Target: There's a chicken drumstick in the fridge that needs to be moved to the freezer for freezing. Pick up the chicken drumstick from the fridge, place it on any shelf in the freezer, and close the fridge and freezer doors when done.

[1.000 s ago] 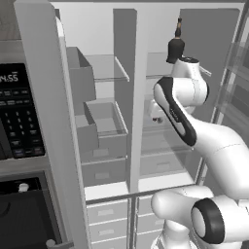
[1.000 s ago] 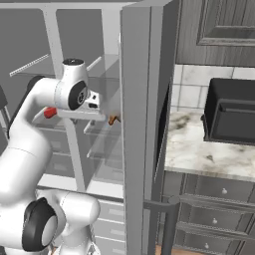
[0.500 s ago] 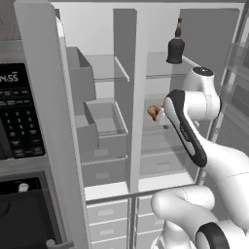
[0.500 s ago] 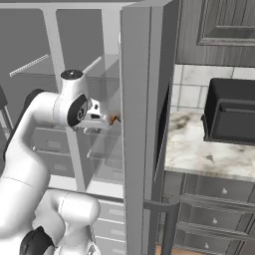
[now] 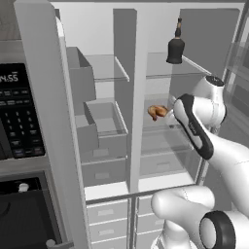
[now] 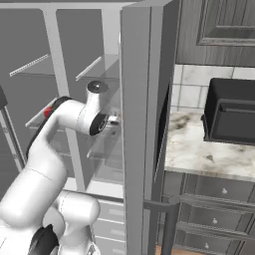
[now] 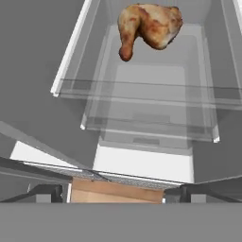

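The chicken drumstick (image 5: 157, 112), golden-brown and lumpy, lies on the middle glass shelf (image 5: 163, 124) of the fridge, the wider right compartment. My arm (image 5: 194, 129) reaches in from the right, its hand just beside the meat. In the hand view the drumstick (image 7: 149, 26) sits ahead at the top, well beyond my gripper (image 7: 122, 193). The gripper is open, its fingertips (image 7: 45, 193) far apart with nothing between them. The freezer (image 5: 99, 121) on the left holds grey bins. Both the freezer door (image 5: 48, 121) and the fridge door (image 6: 144, 124) stand open.
A dark bottle (image 5: 175, 46) stands on the fridge's upper shelf above the drumstick. A black microwave (image 5: 14, 112) and oven (image 5: 24, 214) sit left of the freezer door. Right of the fridge door, a stone counter (image 6: 199, 149) carries a dark appliance (image 6: 231, 117).
My arm has swung to the right, drawing the hand back from the drumstick. The jaws have spread wider. The drumstick has stayed in place.
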Controlling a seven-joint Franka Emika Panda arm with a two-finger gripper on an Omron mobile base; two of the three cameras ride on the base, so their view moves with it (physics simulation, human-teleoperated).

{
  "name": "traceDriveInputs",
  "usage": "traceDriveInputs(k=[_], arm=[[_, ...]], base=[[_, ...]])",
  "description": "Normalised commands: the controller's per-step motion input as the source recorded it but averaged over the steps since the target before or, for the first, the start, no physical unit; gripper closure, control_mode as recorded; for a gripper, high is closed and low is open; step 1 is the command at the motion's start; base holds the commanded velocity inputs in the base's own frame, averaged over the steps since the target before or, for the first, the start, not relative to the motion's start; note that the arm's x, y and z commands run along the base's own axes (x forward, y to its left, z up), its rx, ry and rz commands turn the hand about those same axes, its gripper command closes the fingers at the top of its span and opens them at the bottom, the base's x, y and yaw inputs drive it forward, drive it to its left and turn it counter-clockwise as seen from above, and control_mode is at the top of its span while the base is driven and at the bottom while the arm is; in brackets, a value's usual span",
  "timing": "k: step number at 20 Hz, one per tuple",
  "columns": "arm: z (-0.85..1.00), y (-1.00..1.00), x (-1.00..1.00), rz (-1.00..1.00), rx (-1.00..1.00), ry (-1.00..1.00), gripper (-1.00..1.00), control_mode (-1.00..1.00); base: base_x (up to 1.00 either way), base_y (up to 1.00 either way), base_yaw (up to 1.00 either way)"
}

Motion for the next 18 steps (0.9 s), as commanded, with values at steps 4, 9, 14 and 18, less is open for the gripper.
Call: traceDriveInputs(k=[4,9,14,18], arm=[[-0.11,-0.05,0.86,0.04,0.02,0.03,-1.0,-1.0],[-0.11,0.0,0.85,0.01,0.0,0.0,-1.0,-1.0],[-0.27,0.0,0.6,0.0,0.0,-0.01,-1.0,-1.0],[-0.38,0.07,0.35,0.0,0.0,-0.06,-1.0,-1.0]], base=[[0.0,0.0,0.0],[0.0,0.0,0.0],[0.0,0.0,0.0],[0.0,0.0,0.0]])
